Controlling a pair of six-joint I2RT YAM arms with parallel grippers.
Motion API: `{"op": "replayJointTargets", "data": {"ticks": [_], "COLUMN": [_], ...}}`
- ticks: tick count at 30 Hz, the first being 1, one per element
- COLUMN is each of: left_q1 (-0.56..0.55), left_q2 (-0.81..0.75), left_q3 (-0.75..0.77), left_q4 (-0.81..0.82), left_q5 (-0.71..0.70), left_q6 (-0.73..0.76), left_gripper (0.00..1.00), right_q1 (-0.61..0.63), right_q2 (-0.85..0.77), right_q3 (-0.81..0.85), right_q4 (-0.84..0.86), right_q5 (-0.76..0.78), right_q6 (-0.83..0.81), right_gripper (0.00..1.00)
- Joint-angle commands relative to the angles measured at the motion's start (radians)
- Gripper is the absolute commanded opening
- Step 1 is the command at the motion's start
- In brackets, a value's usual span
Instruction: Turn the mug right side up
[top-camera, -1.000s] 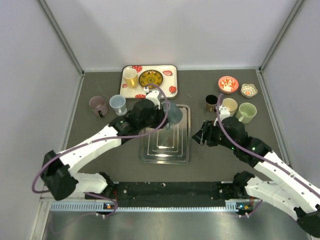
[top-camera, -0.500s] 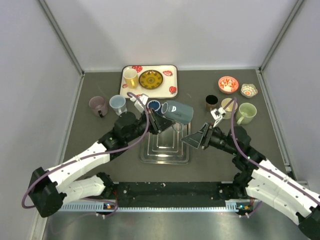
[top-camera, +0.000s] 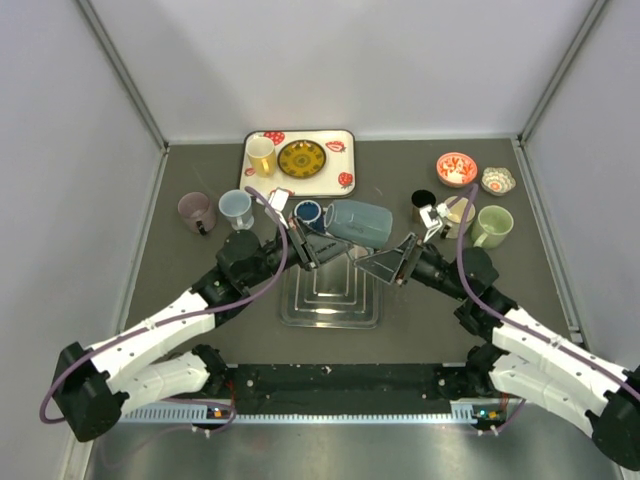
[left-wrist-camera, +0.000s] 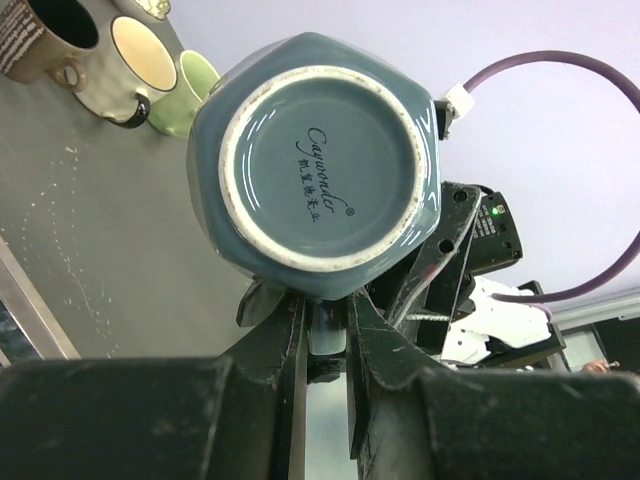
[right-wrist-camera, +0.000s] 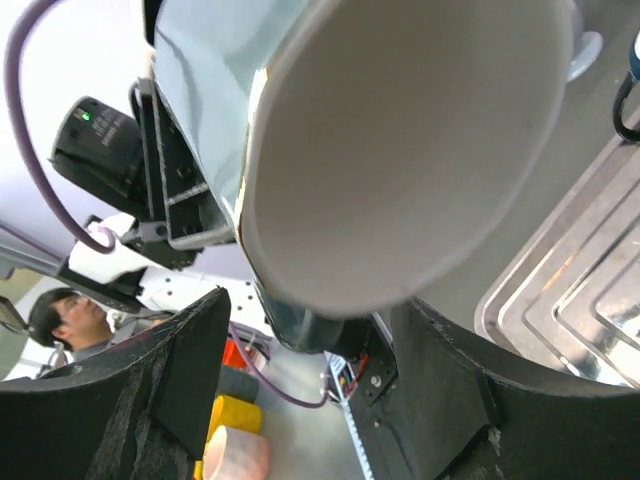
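Mug (top-camera: 360, 222) hangs in the air over the far end of the tray (top-camera: 330, 322), lying on its side with its base to the left and its mouth to the right. The view from a second ago shows it mouth-down over the tray. Half a second ago it is tipped partway, so about half the turn is done.

At far left, two cups (top-camera: 195, 210) stand untouched on the tabletop (top-camera: 170, 270). The left arm (top-camera: 200, 300) now reaches in higher and from nearer than a second ago. Its jaws are narrow and pinch what looks like the handle just below the base, which fills the left wrist view.

To the right, the right arm (top-camera: 520, 325) pushes in toward the mug across the three views, and its jaws now sit just beside the mouth. They are wide. In the right wrist view the pale inside of the mug fills the gap between the fingers (right-wrist-camera: 190, 380), and I see no contact yet. Three more cups (top-camera: 460, 212) stand behind that arm, unmoved.

This looks to me like a handover being set up, with the right jaws taking the handle so the turn can be finished. The left pinch on the handle is small, so it should not let go until the right jaws are firmly closed, or the mug could drop onto the tray.
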Motion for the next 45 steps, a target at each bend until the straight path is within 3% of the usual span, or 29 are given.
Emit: {"op": "replayJointTargets", "data": {"ticks": [1,11,19,21,26,30,34,37,38,40,41,45], "left_q1": [-0.002,-0.008,-0.022,-0.023,-0.023,-0.005,0.020,0.037,0.049,0.055,0.057,0.058], "left_q2": [-0.041,-0.047,-0.041,-0.041,-0.076,-0.138,-0.162,-0.176,-0.182,-0.208,-0.219,-0.283], "left_q3": [-0.005,-0.026,-0.051,-0.059,-0.086,-0.118,-0.119,-0.117,-0.112,-0.093,-0.083,-0.053], "left_q4": [0.202,0.211,0.241,0.248,0.208,0.178,0.127,0.096,0.077,-0.009,-0.050,-0.250], "left_q5": [0.038,0.058,0.072,0.076,0.020,-0.039,-0.059,-0.074,-0.085,-0.111,-0.137,-0.331], "left_q6": [-0.039,-0.040,-0.056,-0.056,-0.036,-0.010,0.013,0.035,0.042,0.093,0.137,0.226], "left_gripper": [0.00,0.00,0.00,0.00,0.03,0.45,0.62,0.66,0.67,0.67,0.68,0.68], "right_q1": [0.009,0.009,0.009,0.009,0.006,0.006,0.006,0.006,0.006,0.006,0.006,0.006], "right_q2": [0.022,0.096,0.152,0.169,0.139,0.068,0.008,-0.041,-0.053,-0.068,-0.056,0.043], "right_q3": [0.029,0.041,0.044,0.050,0.094,0.137,0.176,0.216,0.263,0.346,0.449,0.640], "right_q4": [0.199,0.340,0.464,0.506,0.417,0.216,0.054,-0.093,-0.256,-0.479,-0.734,-1.153], "right_q5": [0.026,0.055,0.051,0.034,-0.008,-0.021,-0.021,-0.006,0.009,0.128,0.249,0.592], "right_q6": [0.055,0.136,0.190,0.193,0.124,0.026,-0.036,-0.091,-0.152,-0.250,-0.352,-0.519], "right_gripper": [0.64,0.49,0.18,0.00,0.00,0.00,0.00,0.00,0.00,0.00,0.00,0.00]}}
